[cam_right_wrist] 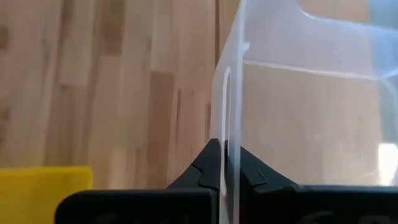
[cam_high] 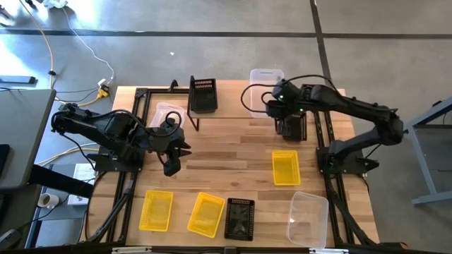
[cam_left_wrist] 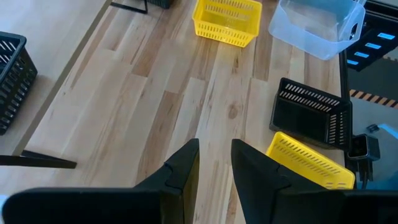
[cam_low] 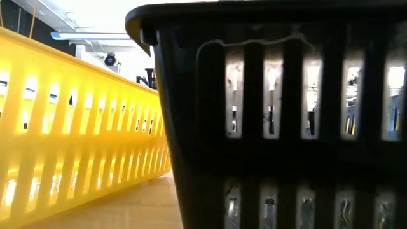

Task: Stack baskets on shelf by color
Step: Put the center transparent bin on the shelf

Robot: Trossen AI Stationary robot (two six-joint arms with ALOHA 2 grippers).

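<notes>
Right wrist view first: the right gripper (cam_right_wrist: 225, 163) is pinched tight on the thin wall of a clear basket (cam_right_wrist: 298, 112), one finger inside and one outside, just under the handle cut-out. From above, that arm reaches over the far right end of the table, by the shelf (cam_high: 233, 106), and the held basket is mostly in view beyond the gripper. That bin looks light and a bit floppy, so a grip on one wall will likely let it tilt or swing; the plastic seems slick too, and near the rim by the handle slot is probably the safest hold.

The left gripper (cam_left_wrist: 214, 163) hangs over the middle-left of the table with its fingers parted a little and nothing between them.

Around them: a black mesh basket (cam_high: 203, 94) sits on the shelf, with one more clear bin (cam_high: 167, 115) at the shelf's left end by the left arm. One yellow basket (cam_high: 285, 168) lies near the right arm. Along the near edge sit two yellow baskets (cam_high: 157, 210), a black one (cam_high: 239, 218) and a clear one (cam_high: 308, 218), all stiff enough to nest.
</notes>
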